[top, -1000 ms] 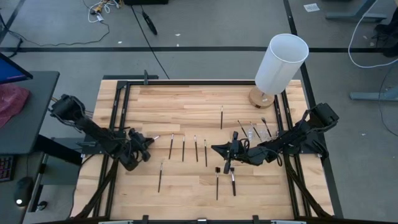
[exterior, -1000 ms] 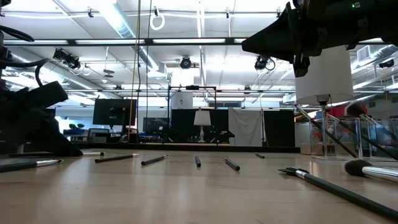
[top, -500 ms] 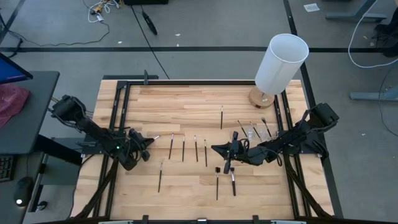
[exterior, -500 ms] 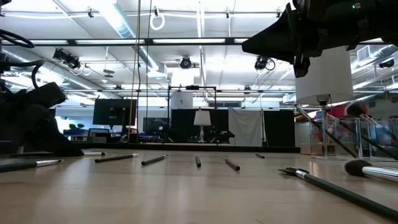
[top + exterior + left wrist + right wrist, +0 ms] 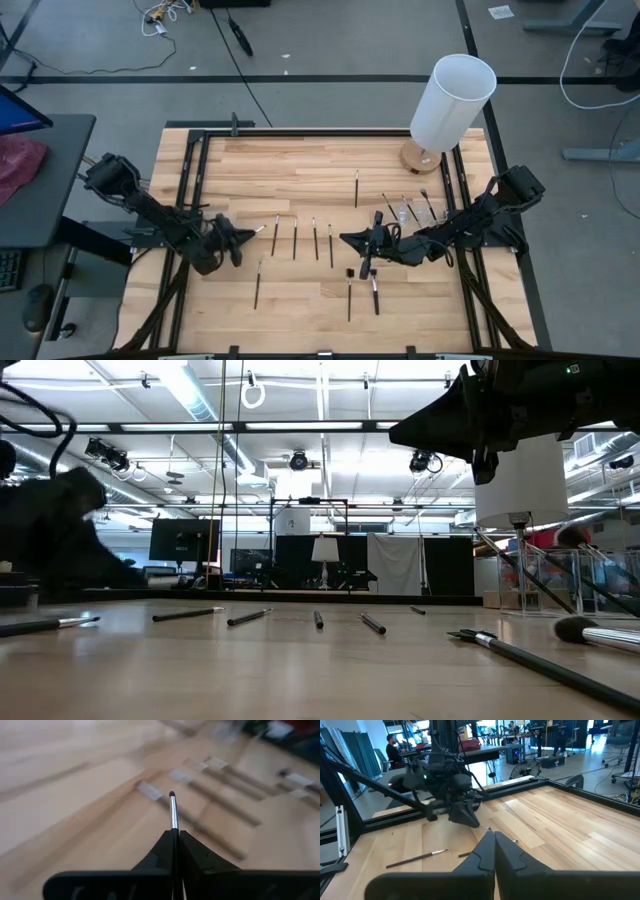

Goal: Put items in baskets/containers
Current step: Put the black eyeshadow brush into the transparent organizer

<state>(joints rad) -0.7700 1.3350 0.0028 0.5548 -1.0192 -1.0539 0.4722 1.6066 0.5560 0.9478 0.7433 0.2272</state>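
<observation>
Your left gripper [image 5: 240, 238] sits low over the left part of the wooden table [image 5: 300, 170], its fingers [image 5: 162, 851] pressed together on a thin dark brush [image 5: 173, 812] whose silver ferrule and small dark tip stick out ahead of the jaws. In the high view that held brush [image 5: 257, 230] points toward the row of brushes lying on the boards just to its right.

Your right gripper [image 5: 347, 240] rests near the middle of the table, its fingers [image 5: 489, 851] drawn tight together with nothing between them. From its wrist camera you look straight across at the left arm [image 5: 445, 785] and the brush tip in its grip.

Loose brushes [image 5: 313, 238] lie side by side between the two grippers, one more [image 5: 258, 282] lies nearer the front edge on the left, and two [image 5: 373, 292] lie just in front of the right gripper. A single brush [image 5: 356, 187] lies farther back, toward the middle.

The clear plastic holder [image 5: 405, 212] stands on the right part of the table, near the right arm, with several brushes [image 5: 428, 205] leaning in it. In the low view it shows at the right edge [image 5: 560, 585]. Behind it, at the far right corner, stands a tall white cylinder [image 5: 452, 100] on a round wooden base.
</observation>
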